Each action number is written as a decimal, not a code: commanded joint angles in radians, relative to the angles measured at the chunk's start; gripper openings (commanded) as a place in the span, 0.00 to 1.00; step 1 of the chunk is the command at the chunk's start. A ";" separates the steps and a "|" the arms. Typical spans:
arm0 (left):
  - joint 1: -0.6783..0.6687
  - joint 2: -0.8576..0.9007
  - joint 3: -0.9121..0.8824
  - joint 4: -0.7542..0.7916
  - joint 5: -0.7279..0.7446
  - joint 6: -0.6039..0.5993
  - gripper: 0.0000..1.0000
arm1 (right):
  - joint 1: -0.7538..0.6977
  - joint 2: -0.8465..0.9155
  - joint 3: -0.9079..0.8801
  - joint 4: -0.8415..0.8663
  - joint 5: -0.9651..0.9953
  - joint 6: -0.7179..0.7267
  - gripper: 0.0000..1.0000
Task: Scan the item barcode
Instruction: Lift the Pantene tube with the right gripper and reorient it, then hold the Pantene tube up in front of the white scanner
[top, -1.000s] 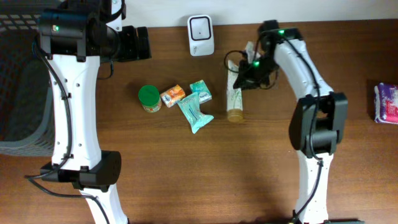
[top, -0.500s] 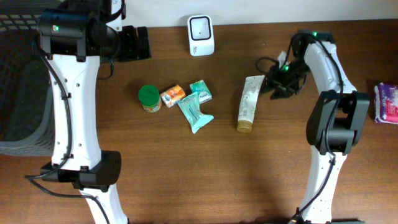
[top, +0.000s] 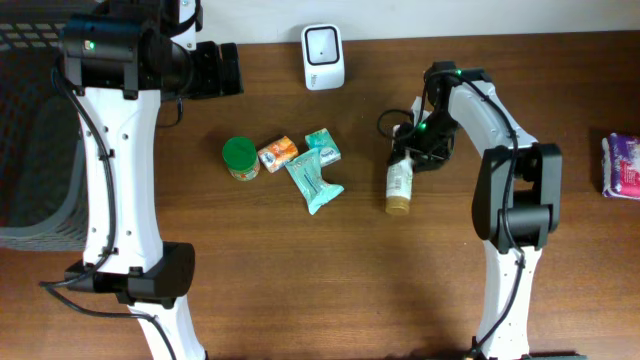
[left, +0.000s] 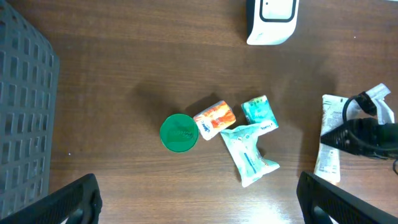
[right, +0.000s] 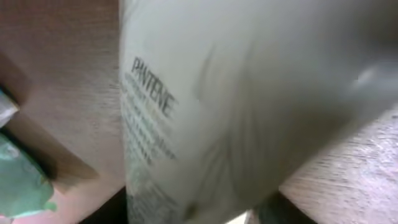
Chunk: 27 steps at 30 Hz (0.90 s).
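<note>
The white tube (top: 399, 183) lies on the tabletop (top: 300, 290) right of centre, its gold cap toward the near edge. It is nearer and to the right of the scanner (top: 323, 55). The right pincer (top: 409, 150) sits over the tube's far, flat end. I cannot tell whether it grips the tube. The left pincer (left: 196, 186) stands wide open and empty at the far left, beside the basket (top: 25, 150).

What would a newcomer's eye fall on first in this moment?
The white tube with a gold cap lies mid-table, with the right gripper directly over its upper end; the tube also fills the right wrist view. To its left is a cluster of small items beside a green-lidded jar, and the white scanner stands at the table's far edge.
</note>
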 joint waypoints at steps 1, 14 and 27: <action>0.002 -0.014 0.011 -0.001 0.003 0.016 0.99 | 0.024 0.006 -0.025 0.011 0.024 0.012 0.23; 0.002 -0.014 0.011 -0.001 0.003 0.016 0.99 | 0.071 0.006 0.378 0.368 -0.868 0.152 0.10; 0.000 -0.014 0.011 -0.001 0.003 0.016 0.99 | 0.135 0.006 0.378 0.441 -0.863 0.166 0.12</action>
